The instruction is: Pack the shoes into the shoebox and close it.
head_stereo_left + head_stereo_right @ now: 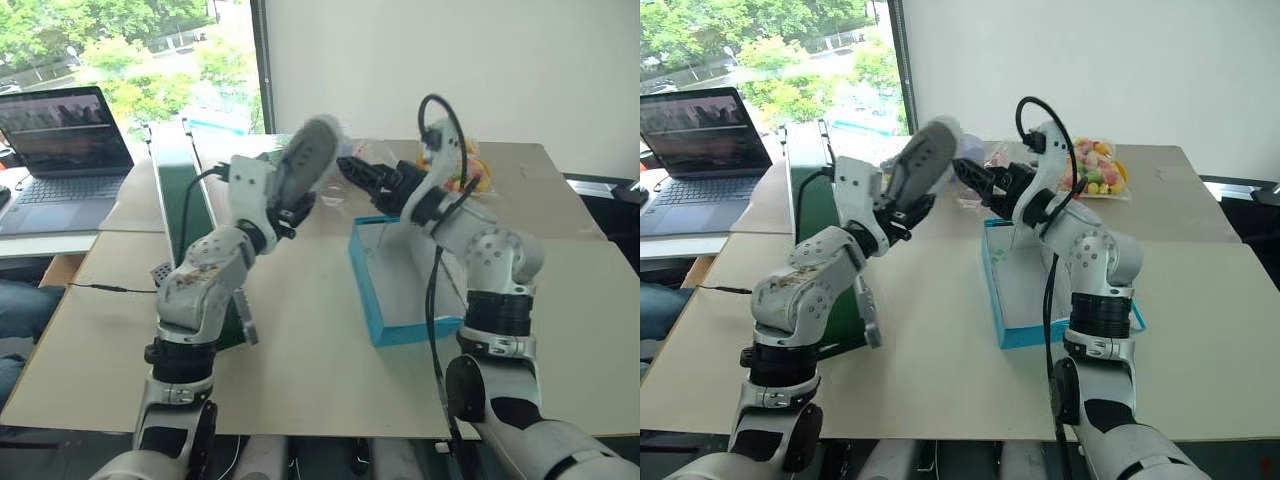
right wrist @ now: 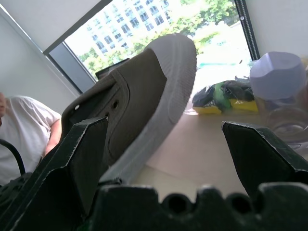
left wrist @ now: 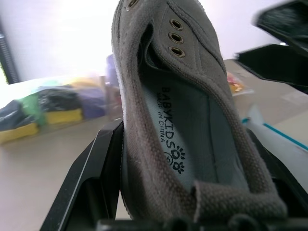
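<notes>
At the far left a laptop [image 1: 62, 150] sits open on a side table, with a long green tray [image 1: 185, 190] on the left side of the main table [image 1: 300, 370]. Next comes the left gripper [image 1: 290, 212], raised above the table and pinching the heel end of a grey shoe [image 1: 305, 160]; the left wrist view shows its fingers [image 3: 86, 183] clamped on either side of the heel, the toe pointing up and away. Only this one shoe can be made out, and it hangs in the air left of the box [image 1: 368, 290], not yet over it.

The right gripper [image 1: 362, 172] hovers just right of the shoe's toe, its fingers spread wide and holding nothing; from its wrist view the toe sits between the fingers [image 2: 72, 159], nearer one than the other, and I cannot tell whether it touches.

The box lies open on the table below the right arm, and what shows of its white interior looks empty. A bag of colourful items [image 1: 470, 170] rests beyond.

As I judge it, packing has barely begun: no shoe is in the box, and the lid is unclosed.
</notes>
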`<move>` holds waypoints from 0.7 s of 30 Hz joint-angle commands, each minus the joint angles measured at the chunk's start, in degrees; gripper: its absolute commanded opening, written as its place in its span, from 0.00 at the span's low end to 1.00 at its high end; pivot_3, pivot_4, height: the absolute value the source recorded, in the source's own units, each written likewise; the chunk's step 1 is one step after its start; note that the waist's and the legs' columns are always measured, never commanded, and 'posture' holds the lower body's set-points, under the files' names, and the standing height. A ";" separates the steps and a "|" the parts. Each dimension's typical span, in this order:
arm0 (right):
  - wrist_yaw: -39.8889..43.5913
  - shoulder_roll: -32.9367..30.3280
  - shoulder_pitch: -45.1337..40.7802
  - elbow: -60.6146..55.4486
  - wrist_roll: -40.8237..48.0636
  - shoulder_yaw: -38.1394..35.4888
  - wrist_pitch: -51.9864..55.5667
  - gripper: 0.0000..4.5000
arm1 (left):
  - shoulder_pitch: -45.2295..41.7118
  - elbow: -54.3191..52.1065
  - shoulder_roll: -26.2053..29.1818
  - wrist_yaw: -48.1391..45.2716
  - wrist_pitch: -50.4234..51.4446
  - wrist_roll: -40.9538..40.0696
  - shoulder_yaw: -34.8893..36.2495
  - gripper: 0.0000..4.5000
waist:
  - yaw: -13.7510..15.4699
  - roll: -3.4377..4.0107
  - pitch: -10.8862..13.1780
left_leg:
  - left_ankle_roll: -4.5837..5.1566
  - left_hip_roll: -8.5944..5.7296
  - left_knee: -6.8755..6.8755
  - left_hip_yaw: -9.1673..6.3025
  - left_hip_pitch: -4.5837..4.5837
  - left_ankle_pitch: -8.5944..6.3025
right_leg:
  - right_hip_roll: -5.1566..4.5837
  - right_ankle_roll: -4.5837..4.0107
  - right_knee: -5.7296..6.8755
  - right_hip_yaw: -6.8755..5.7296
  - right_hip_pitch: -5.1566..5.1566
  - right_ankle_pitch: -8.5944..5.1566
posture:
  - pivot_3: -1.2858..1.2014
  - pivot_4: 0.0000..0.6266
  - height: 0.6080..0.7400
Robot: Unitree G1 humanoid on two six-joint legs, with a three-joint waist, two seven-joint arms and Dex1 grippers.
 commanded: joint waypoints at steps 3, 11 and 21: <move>-1.59 -0.98 -1.99 1.46 1.28 -2.18 -2.20 1.00 | -2.61 -5.30 -1.34 -2.56 2.11 -2.31 -3.95 0.56 | -0.51 0.00 0.00 | 0.03 -0.01 0.00 0.05 0.01 0.02 | 0.00 0.01 0.01 0.06 0.00 0.00 | 0.52 0.24 1.00; -2.65 -0.08 -2.26 1.46 2.55 -3.37 -3.46 0.54 | 0.00 -6.45 0.06 -1.41 4.42 -1.55 -2.84 0.56 | -0.80 0.00 0.00 | 0.04 0.06 0.00 0.06 0.03 0.02 | 0.10 0.01 0.02 0.09 -0.01 -0.01 | 0.52 0.24 1.00; -2.32 -0.03 -2.12 1.86 2.92 -1.50 -4.26 0.12 | 3.31 -8.96 6.80 5.69 13.46 2.73 4.81 0.66 | -0.87 0.01 0.00 | 0.04 0.06 0.00 0.06 0.10 0.02 | 0.13 0.02 0.05 0.15 0.00 -0.01 | 0.52 0.24 1.00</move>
